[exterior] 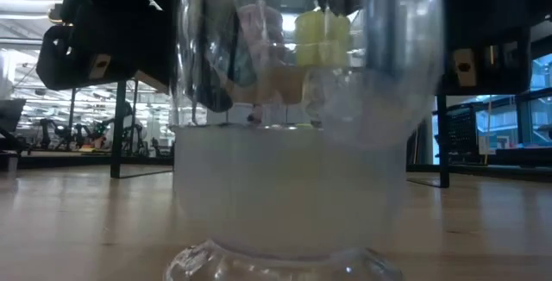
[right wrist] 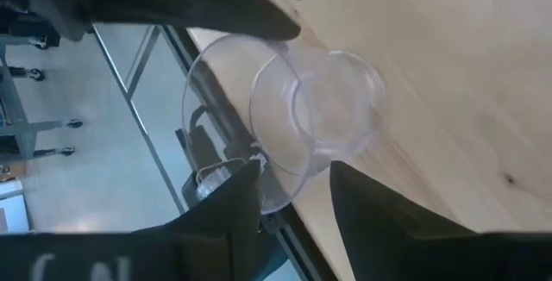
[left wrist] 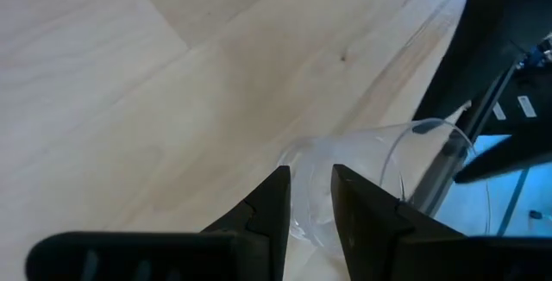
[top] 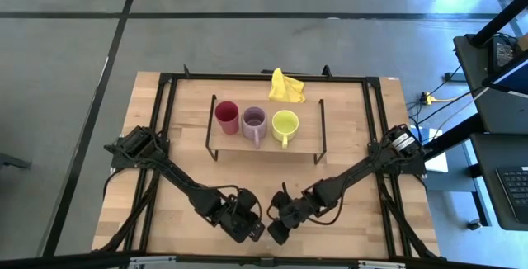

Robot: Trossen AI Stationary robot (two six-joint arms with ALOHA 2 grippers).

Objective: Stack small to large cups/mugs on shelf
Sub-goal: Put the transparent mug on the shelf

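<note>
A tiny clear glass (exterior: pixel 289 186) stands upright on its base at the table's near edge, between my two grippers. It also shows in the left wrist view (left wrist: pixel 379 169) and the right wrist view (right wrist: pixel 319 109). My left gripper (top: pixel 252 232) (left wrist: pixel 309 186) has a narrow gap between its fingers, and the glass's lower part shows in it. My right gripper (top: pixel 276 232) (right wrist: pixel 295 177) is a little wider open above the glass's rim. A red cup (top: pixel 226 114), a lilac mug (top: pixel 254 120) and a yellow-green mug (top: pixel 285 124) stand in a row on the shelf (top: pixel 227 143). My left gripper points down at the glass's lower wall (left wrist: pixel 310 165); I cannot tell whether its fingers touch it. My right gripper points down with the near side of the rim (right wrist: pixel 280 180) showing between its fingertips; I cannot tell whether they touch it.
A yellow cloth (top: pixel 286 86) lies behind the shelf at the table's far edge. A black frame (top: pixel 165 104) runs around the tabletop. The table's near edge is right beside the glass. Bare wood lies between the shelf and the grippers.
</note>
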